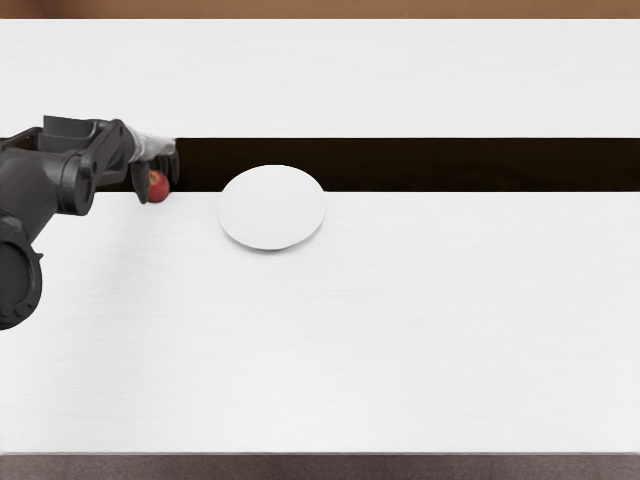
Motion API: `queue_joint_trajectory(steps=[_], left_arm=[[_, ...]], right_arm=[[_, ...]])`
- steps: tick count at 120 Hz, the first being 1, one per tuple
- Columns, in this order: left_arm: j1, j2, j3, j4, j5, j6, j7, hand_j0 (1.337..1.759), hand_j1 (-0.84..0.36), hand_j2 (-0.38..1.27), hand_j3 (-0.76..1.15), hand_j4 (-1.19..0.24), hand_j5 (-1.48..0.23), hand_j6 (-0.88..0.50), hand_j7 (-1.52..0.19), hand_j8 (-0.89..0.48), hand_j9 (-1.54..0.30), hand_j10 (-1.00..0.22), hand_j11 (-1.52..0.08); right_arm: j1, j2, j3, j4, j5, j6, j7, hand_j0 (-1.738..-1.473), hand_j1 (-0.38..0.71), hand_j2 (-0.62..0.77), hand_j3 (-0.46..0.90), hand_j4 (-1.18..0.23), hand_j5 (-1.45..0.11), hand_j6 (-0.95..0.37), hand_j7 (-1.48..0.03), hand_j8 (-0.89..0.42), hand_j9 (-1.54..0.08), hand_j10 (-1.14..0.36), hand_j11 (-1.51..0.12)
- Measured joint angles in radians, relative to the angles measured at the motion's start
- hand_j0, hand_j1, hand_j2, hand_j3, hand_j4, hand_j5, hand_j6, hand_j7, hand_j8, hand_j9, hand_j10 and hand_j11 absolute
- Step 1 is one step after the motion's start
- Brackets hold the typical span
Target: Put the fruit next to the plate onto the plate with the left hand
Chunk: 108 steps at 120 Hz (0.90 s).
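A broad white table (400, 350) fills nearly the whole head view, smooth and plain from the near edge up to the far one. A long dark strip (450, 165) runs across the table's upper half from about the left quarter to the right edge, with white surface on both sides of it.

The dark grey left arm (40, 200) comes in from the left edge. Its bulky jointed segments lie over the table's left side, and the forearm reaches rightward toward the left end of the dark strip.

The round white plate (272, 207) sits a little left of the table's centre. Its far rim overlaps the near border of the dark strip, and its face is bare.

The left hand (150, 165) is at the end of the forearm, over the left end of the dark strip and well to the left of the plate. Its dark fingers (140, 182) curl downward and press against the small round red fruit (159, 187) from both sides.

The fruit shows only in part below the hand. It sits at the near border of the dark strip, left of the plate and apart from it. Whether it rests on the table or hangs just above it cannot be told.
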Motion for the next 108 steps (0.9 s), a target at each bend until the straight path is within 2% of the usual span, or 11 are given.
queue_joint_trajectory(steps=[29,56,92,108], left_arm=[[0.003,0.0,-0.001,0.003,0.0,-0.005,0.001,1.656,-0.31,0.25,0.0,-0.62,-0.7,-0.48,-0.74,-0.48,-0.77,-0.58,-0.77],[0.003,0.001,-0.001,0.002,0.0,-0.009,0.0,1.656,-0.3,0.36,0.0,-0.65,-0.78,-0.53,-0.81,-0.52,-0.82,-0.62,-0.83],[-0.003,0.009,-0.009,0.0,-0.001,-0.011,-0.004,1.656,-0.29,0.36,0.0,-0.65,-0.86,-0.53,-0.86,-0.53,-0.87,-0.65,-0.87],[-0.011,0.026,-0.052,0.0,-0.022,-0.012,-0.01,1.656,-0.3,0.37,0.0,-0.66,-0.9,-0.5,-0.88,-0.51,-0.89,-0.66,-0.9]], right_arm=[[0.0,0.0,0.0,0.0,0.0,0.0,0.0,-1.658,-0.35,0.0,0.0,0.0,0.0,0.0,0.0,0.0,0.0,0.0,0.0],[0.0,0.0,0.0,0.0,0.0,0.0,0.0,-1.658,-0.35,0.0,0.0,0.0,0.0,0.0,0.0,0.0,0.0,0.0,0.0],[0.0,0.0,0.0,0.0,0.0,0.0,0.0,-1.658,-0.35,0.0,0.0,0.0,0.0,0.0,0.0,0.0,0.0,0.0,0.0],[0.0,0.0,0.0,0.0,0.0,0.0,0.0,-1.658,-0.35,0.0,0.0,0.0,0.0,0.0,0.0,0.0,0.0,0.0,0.0]])
